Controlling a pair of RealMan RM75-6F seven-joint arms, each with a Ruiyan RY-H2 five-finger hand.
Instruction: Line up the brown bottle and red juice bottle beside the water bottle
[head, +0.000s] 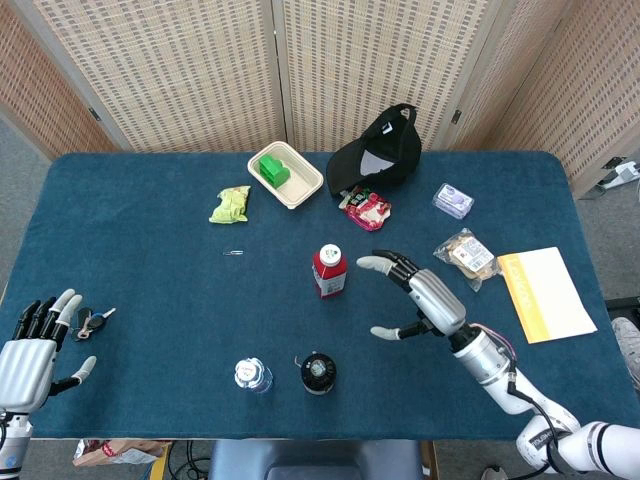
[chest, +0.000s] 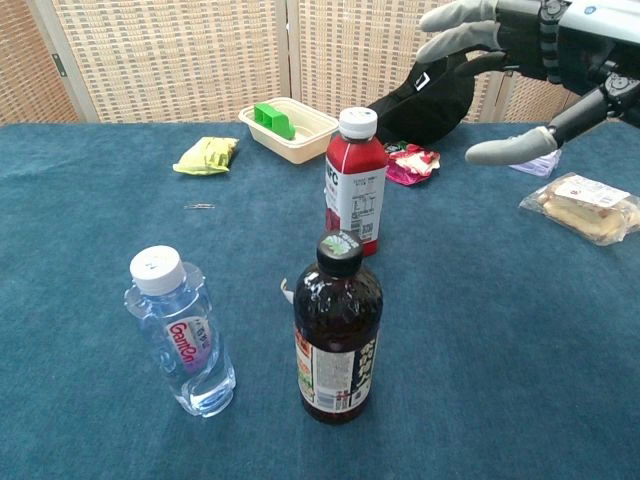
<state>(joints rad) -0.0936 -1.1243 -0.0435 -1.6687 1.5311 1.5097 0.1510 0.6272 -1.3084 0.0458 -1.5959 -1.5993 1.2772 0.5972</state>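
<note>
The brown bottle (head: 318, 372) (chest: 337, 343) stands upright near the table's front edge, just right of the clear water bottle (head: 252, 375) (chest: 183, 335). Farther back, the red juice bottle (head: 329, 271) (chest: 356, 185) stands alone, white cap up. My right hand (head: 418, 297) (chest: 528, 55) hovers open, fingers spread, to the right of the red juice bottle and above the table, holding nothing. At the table's front left corner my left hand (head: 30, 345) hovers open, fingers apart, beside a bunch of keys (head: 91, 322).
At the back sit a black cap (head: 380, 150), a beige tray (head: 286, 174) with a green block, a yellow-green packet (head: 230, 204) and a red snack packet (head: 366, 208). A wrapped bun (head: 467, 255), a small pouch (head: 453, 200) and a yellow-white booklet (head: 545, 293) lie at the right.
</note>
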